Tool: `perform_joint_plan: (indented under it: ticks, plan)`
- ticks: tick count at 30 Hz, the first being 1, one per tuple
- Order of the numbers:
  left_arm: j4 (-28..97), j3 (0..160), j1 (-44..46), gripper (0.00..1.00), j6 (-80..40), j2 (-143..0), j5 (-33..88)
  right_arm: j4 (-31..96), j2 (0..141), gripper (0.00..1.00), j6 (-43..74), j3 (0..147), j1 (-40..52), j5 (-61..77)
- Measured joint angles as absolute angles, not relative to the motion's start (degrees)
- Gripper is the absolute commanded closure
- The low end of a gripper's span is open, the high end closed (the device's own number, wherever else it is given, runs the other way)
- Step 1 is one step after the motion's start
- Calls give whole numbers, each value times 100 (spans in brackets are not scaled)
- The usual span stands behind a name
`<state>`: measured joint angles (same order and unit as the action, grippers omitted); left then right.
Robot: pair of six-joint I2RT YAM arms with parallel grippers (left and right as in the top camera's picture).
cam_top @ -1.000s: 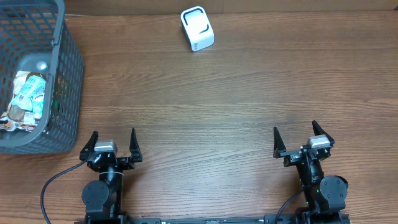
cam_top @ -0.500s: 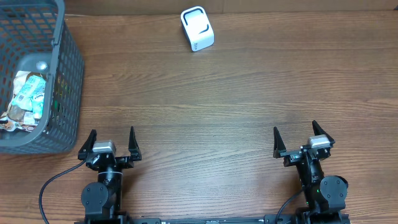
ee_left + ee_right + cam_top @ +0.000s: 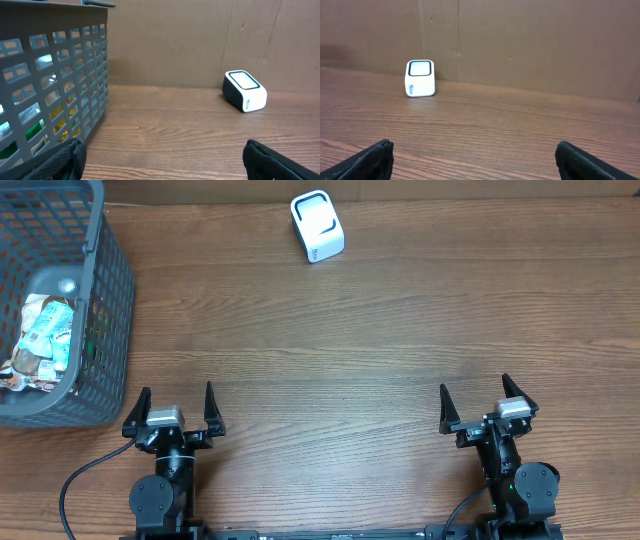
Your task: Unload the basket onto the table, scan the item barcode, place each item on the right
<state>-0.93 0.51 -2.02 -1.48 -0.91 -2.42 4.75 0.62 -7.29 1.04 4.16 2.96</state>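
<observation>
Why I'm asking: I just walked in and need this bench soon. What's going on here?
Nothing is being handled yet. The left gripper and right gripper sit at the table's near edge, jaws open and empty. The packets to scan lie in the grey basket on the left, and the white scanner stands at the far edge.

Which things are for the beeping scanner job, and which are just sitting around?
For the job: white scanner, packets, grey basket holding them, left claw, right claw, both open.
Just there: wooden table, cardboard wall.
</observation>
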Motion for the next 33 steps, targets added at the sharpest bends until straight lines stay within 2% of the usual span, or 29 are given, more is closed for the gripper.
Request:
perform_joint_plan:
  ticks: [33]
  plan:
    - [-204,49,-202,1,-145,-91,-480,475,62,0,-733,104,414,294]
